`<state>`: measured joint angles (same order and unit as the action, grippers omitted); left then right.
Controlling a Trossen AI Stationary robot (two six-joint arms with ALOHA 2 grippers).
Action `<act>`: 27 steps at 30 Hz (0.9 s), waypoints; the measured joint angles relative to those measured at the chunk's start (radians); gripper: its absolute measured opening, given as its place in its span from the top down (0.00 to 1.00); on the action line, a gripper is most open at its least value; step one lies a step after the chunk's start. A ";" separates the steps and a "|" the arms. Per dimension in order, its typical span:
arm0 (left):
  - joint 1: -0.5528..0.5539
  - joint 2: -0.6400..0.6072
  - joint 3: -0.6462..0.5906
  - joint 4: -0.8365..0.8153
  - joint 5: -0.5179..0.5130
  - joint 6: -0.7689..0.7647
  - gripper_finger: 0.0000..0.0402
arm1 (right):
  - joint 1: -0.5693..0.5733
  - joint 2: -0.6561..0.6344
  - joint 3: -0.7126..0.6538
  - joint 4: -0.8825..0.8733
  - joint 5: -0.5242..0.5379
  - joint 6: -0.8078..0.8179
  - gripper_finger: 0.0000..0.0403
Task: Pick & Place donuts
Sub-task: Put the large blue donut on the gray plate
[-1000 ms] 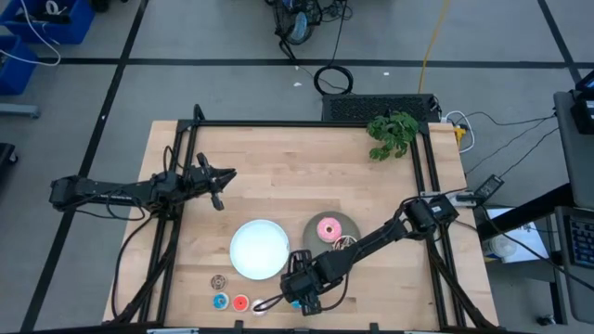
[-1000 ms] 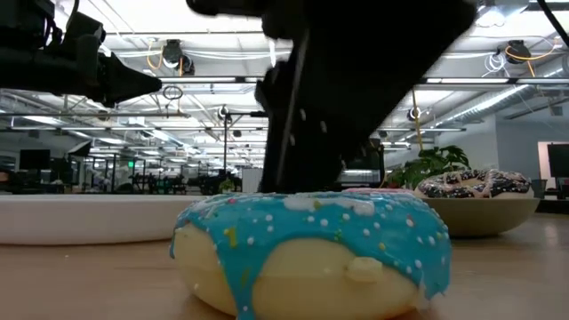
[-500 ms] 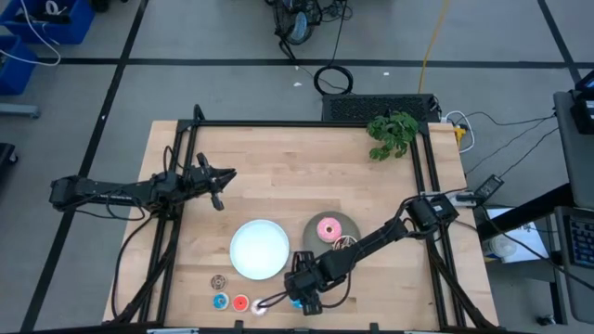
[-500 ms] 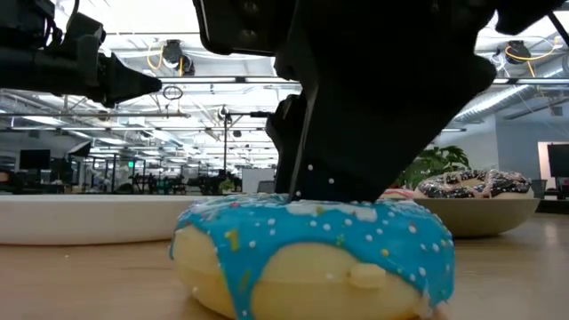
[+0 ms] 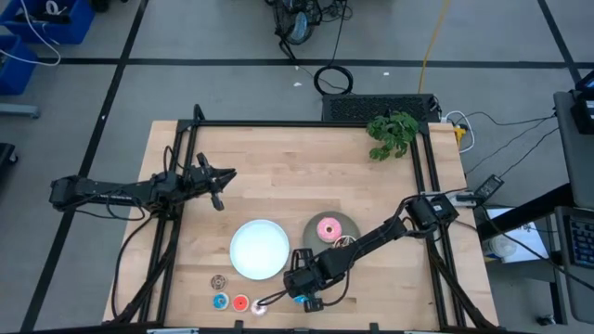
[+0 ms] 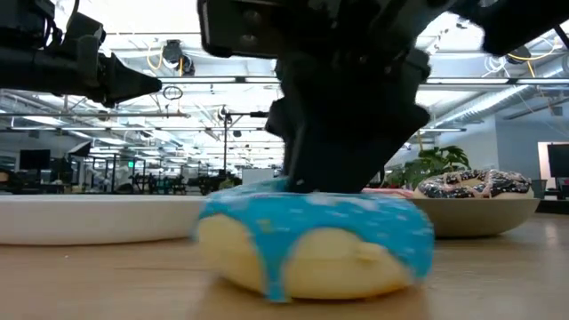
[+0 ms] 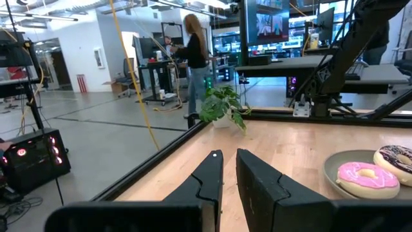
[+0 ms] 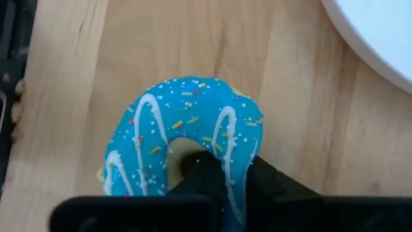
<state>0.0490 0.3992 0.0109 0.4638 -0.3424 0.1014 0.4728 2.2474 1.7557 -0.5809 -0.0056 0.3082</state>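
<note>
The blue sprinkled donut lies on the wood near the table's front edge, and my right gripper is shut on it from above. In the high view that gripper covers it. The pink donut and the dark drizzled donut rest in the grey plate. Several tiny donuts lie on the table at the near left. My left gripper hovers slightly open and empty over the far left. My right gripper pinches the blue donut's ring wall with one finger in the hole and the other finger outside it. The fingers point down from above. The donut lies flat, its underside at the table top.
The white plate stands just beyond the held donut, to its left, with the grey plate to its right. A green plant sits at the far right corner. Black frame rails run along the table's sides. People stand in the room beyond.
My right gripper has come down over the blue donut and shut on its ring wall. The donut has shifted a little on the table and shows blurred now.
</note>
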 joint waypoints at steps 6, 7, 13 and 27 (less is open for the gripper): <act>0.000 0.000 0.000 -0.007 0.000 0.000 0.87 | -0.001 -0.111 -0.001 -0.011 0.000 -0.005 0.95; 0.000 0.000 0.000 -0.007 0.000 0.000 0.87 | -0.002 -0.139 -0.001 -0.013 0.002 -0.006 0.96; 0.000 0.000 0.000 -0.011 0.000 0.000 0.87 | -0.004 -0.294 0.000 -0.082 0.075 0.031 0.98; 0.000 0.000 0.000 -0.017 0.000 0.002 0.87 | 0.019 -0.454 0.001 -0.286 0.189 0.200 0.98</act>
<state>0.0490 0.3992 0.0109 0.4464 -0.3428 0.1035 0.4919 1.7939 1.7569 -0.8674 0.1831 0.5083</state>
